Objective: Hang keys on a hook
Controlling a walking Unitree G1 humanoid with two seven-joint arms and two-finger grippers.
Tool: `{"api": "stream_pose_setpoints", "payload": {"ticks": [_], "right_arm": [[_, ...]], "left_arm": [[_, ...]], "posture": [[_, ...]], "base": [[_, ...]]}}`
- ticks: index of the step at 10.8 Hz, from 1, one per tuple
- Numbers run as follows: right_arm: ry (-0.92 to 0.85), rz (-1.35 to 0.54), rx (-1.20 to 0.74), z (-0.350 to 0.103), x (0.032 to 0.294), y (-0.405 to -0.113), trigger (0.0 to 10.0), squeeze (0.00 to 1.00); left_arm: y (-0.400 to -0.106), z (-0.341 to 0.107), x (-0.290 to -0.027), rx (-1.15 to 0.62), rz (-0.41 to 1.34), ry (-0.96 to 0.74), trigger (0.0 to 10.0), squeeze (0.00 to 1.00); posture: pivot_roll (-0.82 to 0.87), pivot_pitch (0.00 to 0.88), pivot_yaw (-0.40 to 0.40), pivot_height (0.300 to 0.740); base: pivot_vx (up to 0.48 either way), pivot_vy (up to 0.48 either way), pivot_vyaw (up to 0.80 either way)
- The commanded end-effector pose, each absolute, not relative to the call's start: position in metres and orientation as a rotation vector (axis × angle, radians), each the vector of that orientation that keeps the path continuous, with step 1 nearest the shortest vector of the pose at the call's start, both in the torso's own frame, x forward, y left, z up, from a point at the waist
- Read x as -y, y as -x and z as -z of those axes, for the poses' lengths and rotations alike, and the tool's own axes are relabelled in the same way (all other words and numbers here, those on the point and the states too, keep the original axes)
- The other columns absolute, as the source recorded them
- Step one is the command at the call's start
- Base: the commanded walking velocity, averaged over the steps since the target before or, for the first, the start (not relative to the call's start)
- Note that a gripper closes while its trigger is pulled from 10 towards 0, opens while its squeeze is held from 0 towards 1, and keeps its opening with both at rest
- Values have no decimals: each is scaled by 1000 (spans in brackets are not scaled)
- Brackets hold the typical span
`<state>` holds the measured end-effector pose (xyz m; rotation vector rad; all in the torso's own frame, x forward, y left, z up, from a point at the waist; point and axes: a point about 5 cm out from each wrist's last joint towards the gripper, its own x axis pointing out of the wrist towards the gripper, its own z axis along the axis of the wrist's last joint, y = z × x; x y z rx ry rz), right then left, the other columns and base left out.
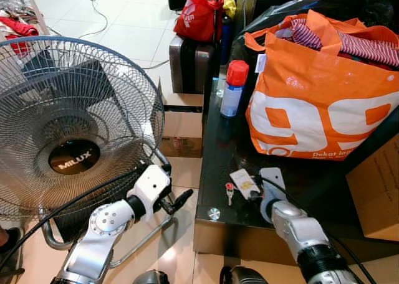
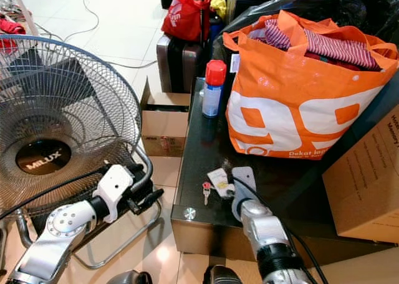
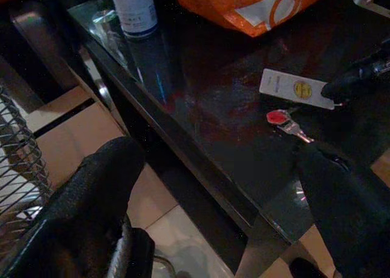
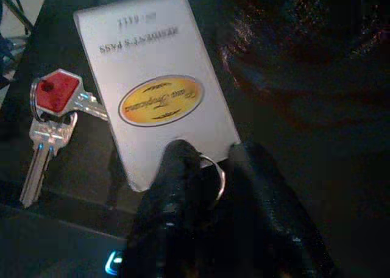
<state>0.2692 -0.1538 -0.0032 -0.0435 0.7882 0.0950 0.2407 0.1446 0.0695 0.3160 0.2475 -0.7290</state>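
A small bunch of keys (image 1: pixel 229 192) with a red-headed key (image 4: pixel 52 116) lies near the front edge of the black glass table (image 1: pixel 215 172). A metal ring (image 4: pixel 214 175) joins it to a white pass card (image 4: pixel 155 101). My right gripper (image 1: pixel 257 190) is down on the table at the card's near edge, its black fingers (image 4: pixel 177 174) slightly open around the ring. My left gripper (image 1: pixel 177 203) hangs open to the left of the table, beside the fan and apart from the keys. In the left wrist view the key (image 3: pixel 283 121) and the card (image 3: pixel 297 89) lie ahead of it.
A big standing fan (image 1: pixel 62 122) fills the left. On the table stand an orange shopping bag (image 1: pixel 324 97) and a red-capped spray can (image 1: pixel 234 88). A cardboard box (image 1: pixel 377 184) sits at the right. A suitcase (image 1: pixel 187 63) and a floor box (image 1: pixel 181 131) stand behind.
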Motion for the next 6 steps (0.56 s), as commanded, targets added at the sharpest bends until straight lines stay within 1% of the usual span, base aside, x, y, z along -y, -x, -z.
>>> {"api": "stream_pose_setpoints", "payload": {"ticks": [1, 3, 6], "right_arm": [[51, -94, -819, 7, 157, -264, 0, 0], [47, -96, -805, 4, 157, -265, 0, 0], [9, -100, -660, -14, 154, -279, 0, 0]], "left_arm": [[-241, -69, -145, -253, 739, -320, 10000, 0], [-241, -69, -145, -252, 739, -322, 10000, 0], [-243, -71, -146, -244, 734, -327, 10000, 0]], "posture": [[-134, 112, -20, 740], [-132, 109, -20, 740], [-130, 105, -18, 740]], "base": [[0, 0, 0], [0, 0, 0], [0, 0, 0]]}}
